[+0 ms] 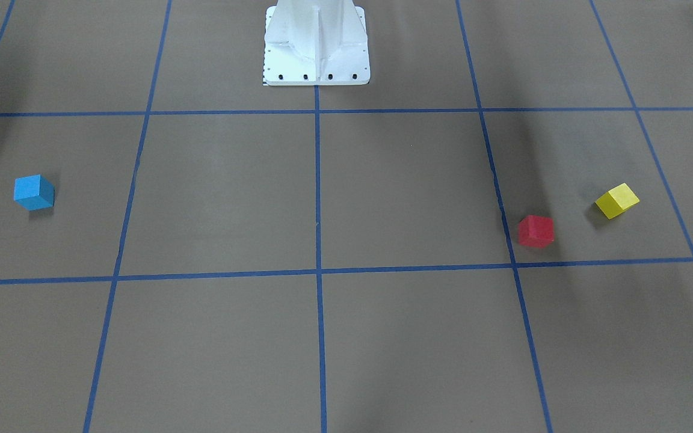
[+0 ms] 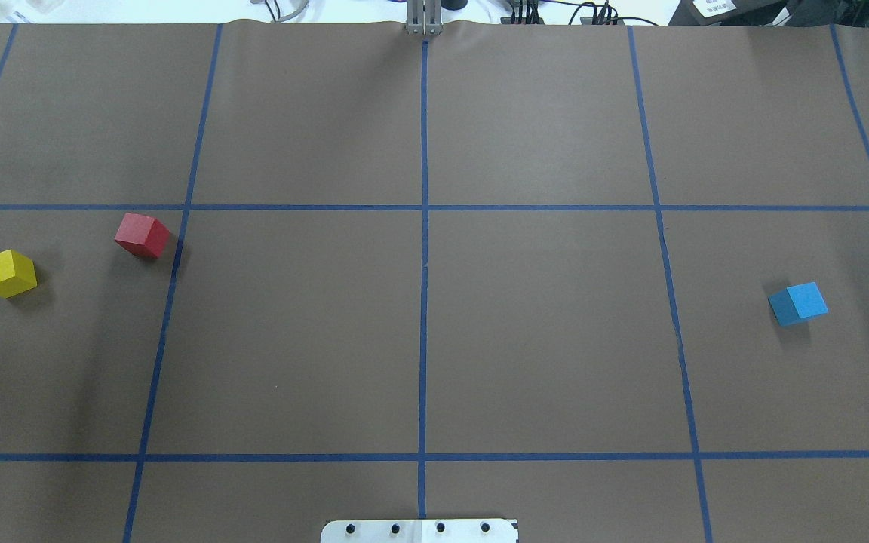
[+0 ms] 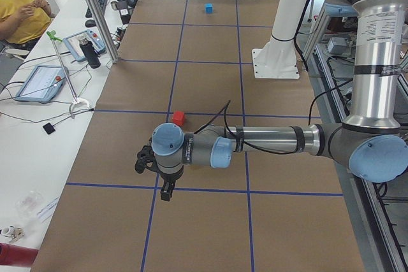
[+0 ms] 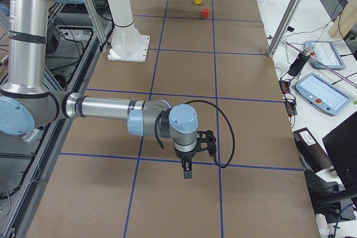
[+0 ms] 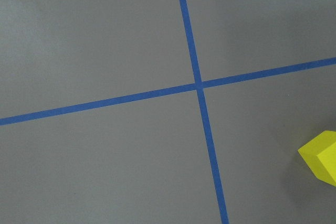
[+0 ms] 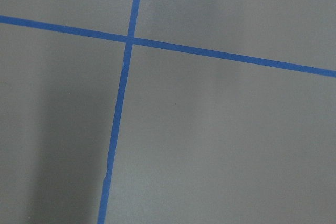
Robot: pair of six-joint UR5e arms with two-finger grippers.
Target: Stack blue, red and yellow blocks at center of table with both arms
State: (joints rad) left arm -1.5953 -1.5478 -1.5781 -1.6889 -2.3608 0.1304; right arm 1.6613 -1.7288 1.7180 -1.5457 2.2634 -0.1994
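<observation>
Blue block: on the table, right side, alone. Yellow block: left edge. Red block: slightly farther, near the yellow block, not touching. Left gripper and right gripper: above the table ends; jaw opening cannot be determined.

Blue block: small matte cube, light blue, flat on one face, turned askew to grid. Alone on robot's R side of table, mid-depth, well apart from other two.

Red block: same-size cube, flat, also rotated vs. grid. On robot's L side, just outboard of a lengthwise tape line, not touching it; sits farther from base than blue.

Yellow block: same shape, flat, rotated approx. diagonal. Farthest L, near red but apart, a bit closer to base. Corner also shows at edge of L wrist view.

All three single, unstacked, well off centre.
</observation>
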